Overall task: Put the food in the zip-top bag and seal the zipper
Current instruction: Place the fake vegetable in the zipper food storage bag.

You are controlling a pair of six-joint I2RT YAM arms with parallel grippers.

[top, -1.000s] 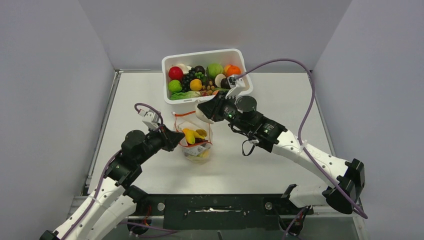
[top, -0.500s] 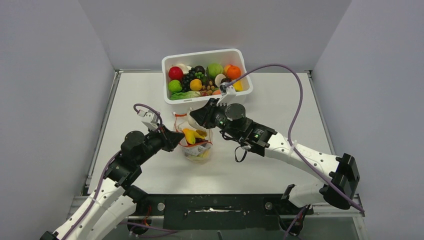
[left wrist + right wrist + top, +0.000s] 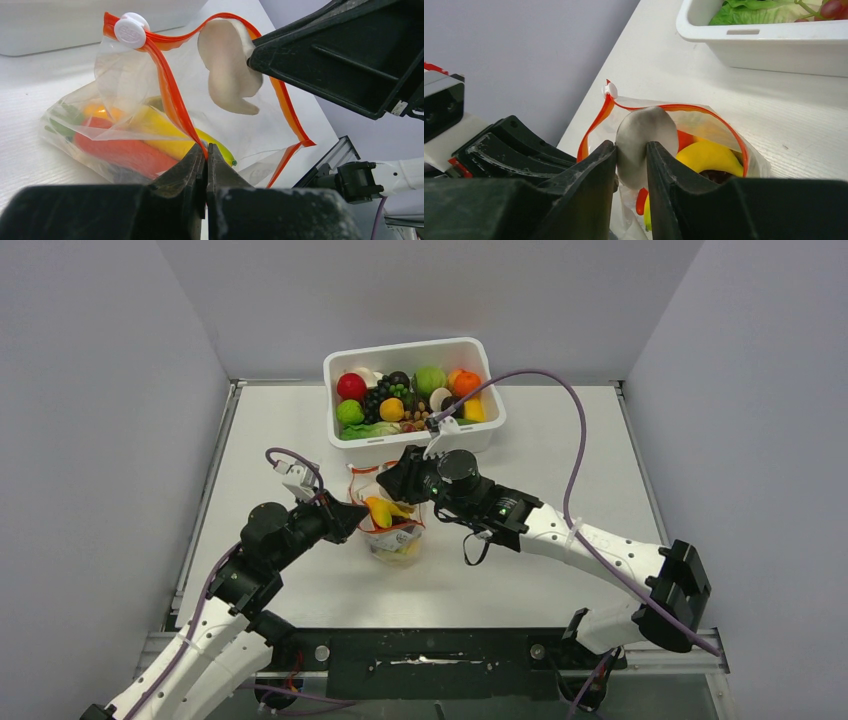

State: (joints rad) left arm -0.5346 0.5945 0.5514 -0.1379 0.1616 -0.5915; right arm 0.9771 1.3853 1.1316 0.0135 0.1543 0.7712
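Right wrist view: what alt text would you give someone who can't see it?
The right gripper is letting go of a pale rounded food piece at the open, orange-edged mouth of the clear bag. Yellow and red food lies inside; a white tub sits behind.

A white tub (image 3: 400,346) stands at the far edge of the white table (image 3: 560,440).

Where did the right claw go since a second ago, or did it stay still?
Yes. The right gripper, pinching a pale food piece, slid away from the white tub, over the zip-top bag.
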